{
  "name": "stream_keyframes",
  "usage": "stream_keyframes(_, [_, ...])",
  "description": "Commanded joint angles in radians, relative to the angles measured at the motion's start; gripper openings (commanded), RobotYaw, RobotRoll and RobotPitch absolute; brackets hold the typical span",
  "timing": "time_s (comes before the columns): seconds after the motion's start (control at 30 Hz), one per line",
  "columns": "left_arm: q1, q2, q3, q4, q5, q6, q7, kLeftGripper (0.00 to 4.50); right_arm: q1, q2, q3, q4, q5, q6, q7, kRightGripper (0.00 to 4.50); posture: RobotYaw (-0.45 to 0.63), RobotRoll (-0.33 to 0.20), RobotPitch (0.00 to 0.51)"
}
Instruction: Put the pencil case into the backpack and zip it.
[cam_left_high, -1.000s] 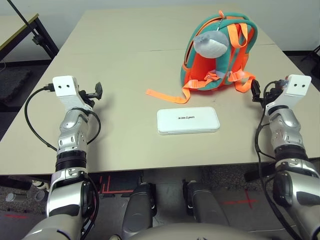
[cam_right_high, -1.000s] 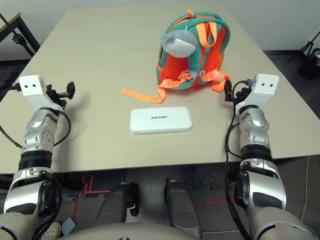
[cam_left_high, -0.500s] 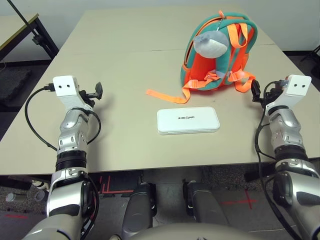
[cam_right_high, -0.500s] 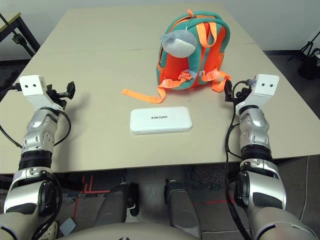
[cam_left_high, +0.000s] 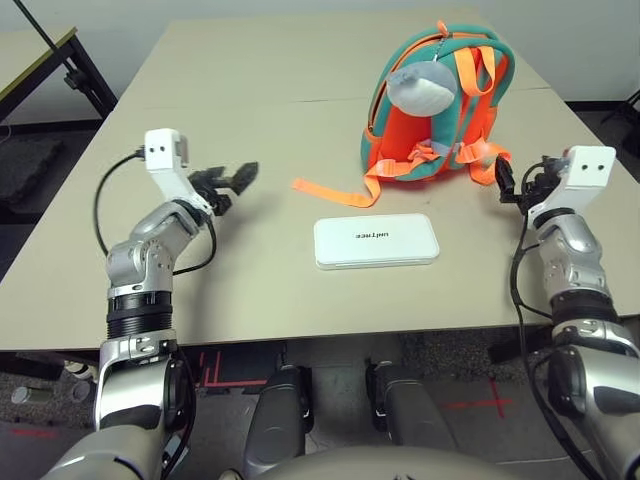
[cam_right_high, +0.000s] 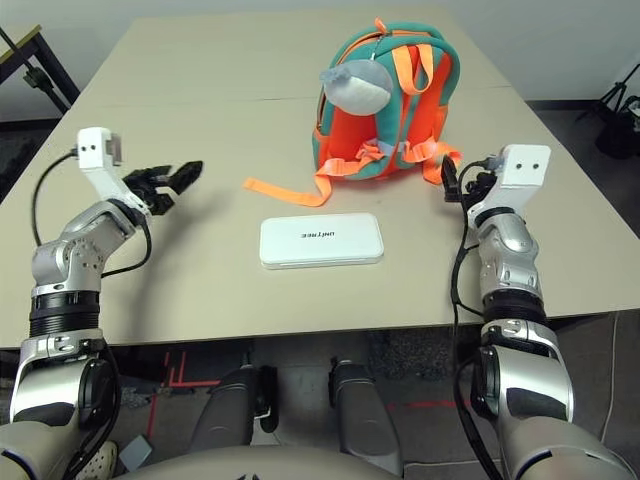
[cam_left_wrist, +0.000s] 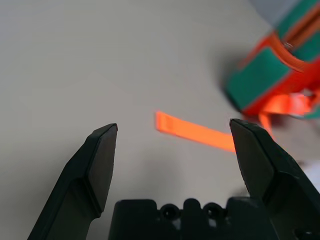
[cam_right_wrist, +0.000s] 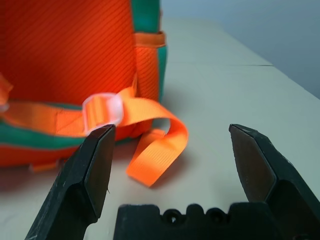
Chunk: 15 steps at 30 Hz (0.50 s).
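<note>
Both hands (cam_left_high: 232, 182) (cam_left_high: 512, 190) wide, empty; white pencil case (cam_left_high: 376, 241) between them on table (cam_left_high: 270, 290).

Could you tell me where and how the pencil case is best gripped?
Probably across its short width near the middle, left gripper coming from above: the pencil case lies flat and long, with its near and far edges exposed.

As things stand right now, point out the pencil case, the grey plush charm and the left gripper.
Pencil case (cam_left_high: 376, 246): left eye view, lid.
Grey plush charm (cam_right_high: 358, 88): right eye view, body.
Left gripper (cam_left_wrist: 174, 127): left wrist view, between fingertips.
</note>
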Motion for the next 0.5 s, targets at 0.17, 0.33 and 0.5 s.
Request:
stream_keyframes(0.17, [-0.022,-0.017,0.085,0.019,-0.198,0.374,0.022,4.5,0.061,-0.009,0.033,-0.13,-0.021,0.095,0.016,4.48,-0.09,0.0,0.131])
stream_keyframes(0.33, [-0.032,-0.05,0.122,0.063,-0.25,0.515,0.033,4.5,0.075,-0.011,0.041,-0.164,-0.027,0.124,0.016,4.48,-0.1,0.0,0.131])
stream_keyframes(0.5, [-0.038,-0.076,0.129,0.093,-0.238,0.547,0.032,4.5,0.081,-0.013,0.046,-0.173,-0.03,0.136,0.019,4.48,-0.1,0.0,0.131])
